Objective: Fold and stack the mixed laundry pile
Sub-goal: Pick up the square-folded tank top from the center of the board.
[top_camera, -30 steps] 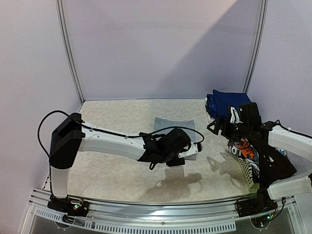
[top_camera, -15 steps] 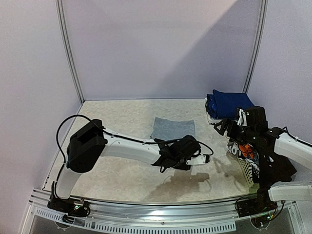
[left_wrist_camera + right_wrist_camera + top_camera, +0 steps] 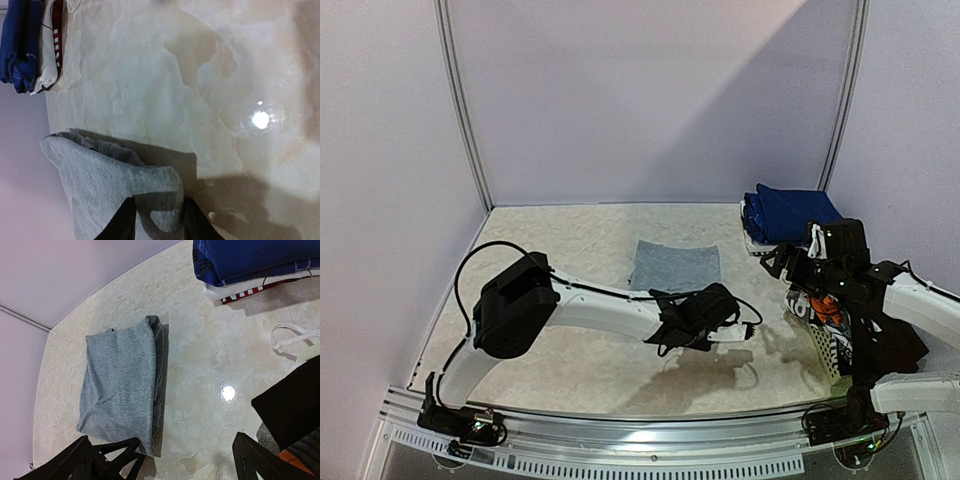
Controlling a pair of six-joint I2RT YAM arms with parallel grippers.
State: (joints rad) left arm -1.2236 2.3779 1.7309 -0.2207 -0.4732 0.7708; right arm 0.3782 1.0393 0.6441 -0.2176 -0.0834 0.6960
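A folded grey shirt (image 3: 675, 265) lies flat mid-table; it also shows in the right wrist view (image 3: 120, 385). My left gripper (image 3: 725, 318) sits at its near right corner. In the left wrist view the left gripper (image 3: 159, 215) has its fingers a narrow gap apart with that corner of the grey shirt (image 3: 115, 195) between them, not yet pinched. My right gripper (image 3: 790, 265) hangs open and empty over bare table right of the shirt, also seen in its own wrist view (image 3: 162, 460). Orange-black-white printed pieces (image 3: 820, 305) and a black garment (image 3: 892, 345) sit in the basket.
A folded stack topped with navy blue (image 3: 788, 212) stands at the far right, with white and red-striped layers under it (image 3: 240, 292). The white lattice basket (image 3: 828, 362) stands at the right edge. A white cord loop (image 3: 292, 335) lies beside it. Walls close the back and sides.
My left arm has stretched right and nearer, taking its gripper from over the shirt's near right part to that corner. My right gripper has shifted slightly right. The shirt has stayed put.
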